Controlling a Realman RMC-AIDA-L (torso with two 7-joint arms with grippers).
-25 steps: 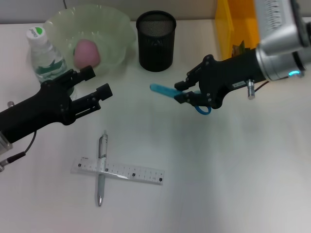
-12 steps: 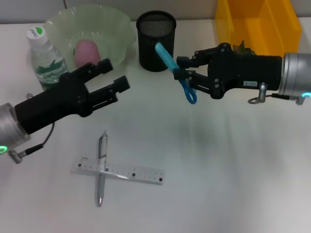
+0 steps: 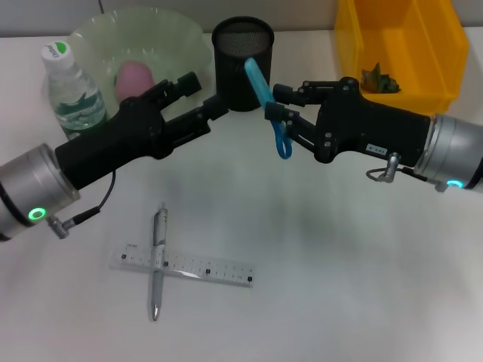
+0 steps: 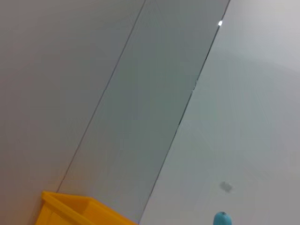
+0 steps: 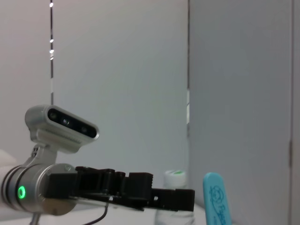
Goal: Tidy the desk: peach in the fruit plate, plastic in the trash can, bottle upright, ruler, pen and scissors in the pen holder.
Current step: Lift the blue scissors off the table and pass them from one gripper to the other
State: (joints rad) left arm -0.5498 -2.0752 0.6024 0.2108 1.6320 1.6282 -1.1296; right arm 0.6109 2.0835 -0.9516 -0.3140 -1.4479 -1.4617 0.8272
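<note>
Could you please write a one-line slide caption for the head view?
Right hand holds the scissors by the pen holder; left hand reaches alongside.

The bench (image 3: pixel 339 286) is plain white. The scissors (image 3: pixel 270 105) are light blue, handles and blade cover alike. The pen holder (image 3: pixel 235 56) is black wire mesh. The trash can (image 3: pixel 423 68) is bright yellow, with a dark green wad of plastic (image 3: pixel 379 78) inside. The fruit plate (image 3: pixel 98 38) is translucent pale green and the peach (image 3: pixel 133 77) in it pink. The bottle (image 3: pixel 72 94) is clear, with a green label and white-green cap. The pen (image 3: pixel 158 260) is silver-grey. The ruler (image 3: pixel 204 268) is clear with black markings. Both grippers (image 3: pixel 198 98) (image 3: pixel 281 111) are black, on silver arms with a green light on the left and a blue one on the right.
</note>
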